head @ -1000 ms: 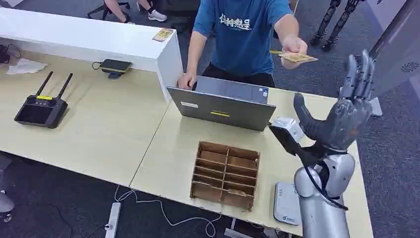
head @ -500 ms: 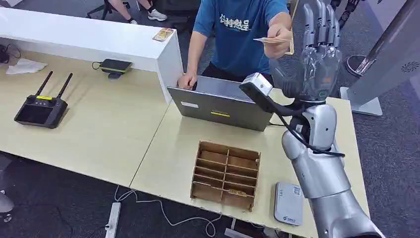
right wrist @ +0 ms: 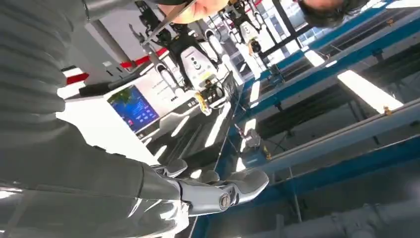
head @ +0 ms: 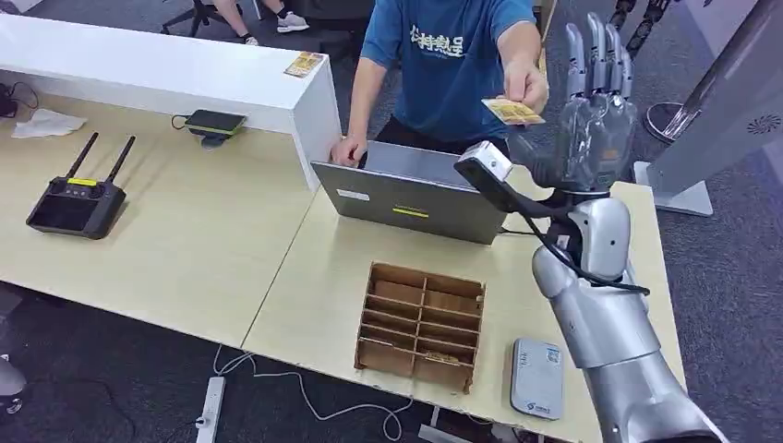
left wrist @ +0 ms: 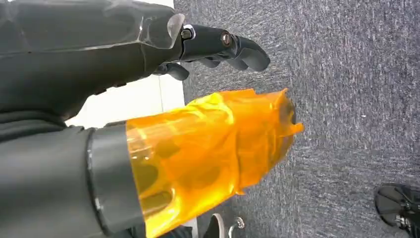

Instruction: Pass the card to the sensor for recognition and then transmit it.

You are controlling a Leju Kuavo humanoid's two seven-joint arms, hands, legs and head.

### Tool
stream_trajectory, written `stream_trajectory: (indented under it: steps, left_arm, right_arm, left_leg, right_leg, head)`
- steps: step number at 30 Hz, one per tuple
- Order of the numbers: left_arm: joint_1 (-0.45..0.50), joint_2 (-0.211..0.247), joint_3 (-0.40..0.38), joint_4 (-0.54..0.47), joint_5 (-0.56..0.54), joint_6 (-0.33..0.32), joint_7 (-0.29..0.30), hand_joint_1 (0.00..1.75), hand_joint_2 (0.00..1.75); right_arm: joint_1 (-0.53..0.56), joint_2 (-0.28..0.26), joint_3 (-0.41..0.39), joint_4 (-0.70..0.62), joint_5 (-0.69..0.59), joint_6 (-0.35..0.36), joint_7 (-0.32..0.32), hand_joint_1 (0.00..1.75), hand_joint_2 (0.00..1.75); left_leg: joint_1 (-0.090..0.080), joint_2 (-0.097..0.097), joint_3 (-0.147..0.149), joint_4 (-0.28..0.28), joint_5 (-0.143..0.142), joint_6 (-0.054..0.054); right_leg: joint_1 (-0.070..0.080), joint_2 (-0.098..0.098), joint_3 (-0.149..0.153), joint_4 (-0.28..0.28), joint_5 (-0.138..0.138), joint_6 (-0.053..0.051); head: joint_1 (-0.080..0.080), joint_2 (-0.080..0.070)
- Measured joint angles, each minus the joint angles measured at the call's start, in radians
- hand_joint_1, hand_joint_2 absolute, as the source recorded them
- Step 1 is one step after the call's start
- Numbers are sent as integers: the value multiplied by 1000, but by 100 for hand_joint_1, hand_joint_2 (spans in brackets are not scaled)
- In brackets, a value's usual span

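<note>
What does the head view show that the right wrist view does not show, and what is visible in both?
Head view alone: the desk, laptop, wooden divider box, white card reader and the card face-on in the person's hand.
Right wrist view alone: ceiling lights, blue beams, a white kiosk screen.
Both: the raised right hand, fingers apart and holding nothing; the wrist view may also catch the card edge-on, but that is unclear.

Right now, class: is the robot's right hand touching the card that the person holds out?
No. In the head view the card sits just beside the raised right hand, with a small gap showing.
</note>
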Motion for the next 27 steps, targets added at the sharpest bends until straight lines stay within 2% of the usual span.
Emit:
stream_trajectory:
  steps: [1,2,4,5,27]
  left_arm:
    - [0,0,0,1,0,0,0,0,0]
    - [0,0,0,1,0,0,0,0,0]
    - [0,0,0,3,0,0,0,0,0]
    - [0,0,0,3,0,0,0,0,0]
    - [0,0,0,7,0,1,0,0,0]
  right_arm:
    - [0,-2,0,1,0,-1,0,0,175]
    - [0,-3,0,3,-1,-2,0,16,175]
    - [1,-7,0,6,-3,-3,0,157,175]
    - [2,-8,0,6,-3,-3,0,175,175]
    - [25,-17,2,9,-19,-3,-6,175,175]
  left_leg:
    - [0,0,0,0,0,0]
    - [0,0,0,0,0,0]
    - [0,0,0,0,0,0]
    - [0,0,0,0,0,0]
    - [0,0,0,0,0,0]
  right_leg:
    - [0,0,0,0,0,0]
    - [0,0,0,0,0,0]
    - [0,0,0,0,0,0]
    - [0,0,0,0,0,0]
    - [0,0,0,0,0,0]
  head:
    - [0,0]
    - [0,0]
    - [0,0]
    - [0,0]
    - [0,0]
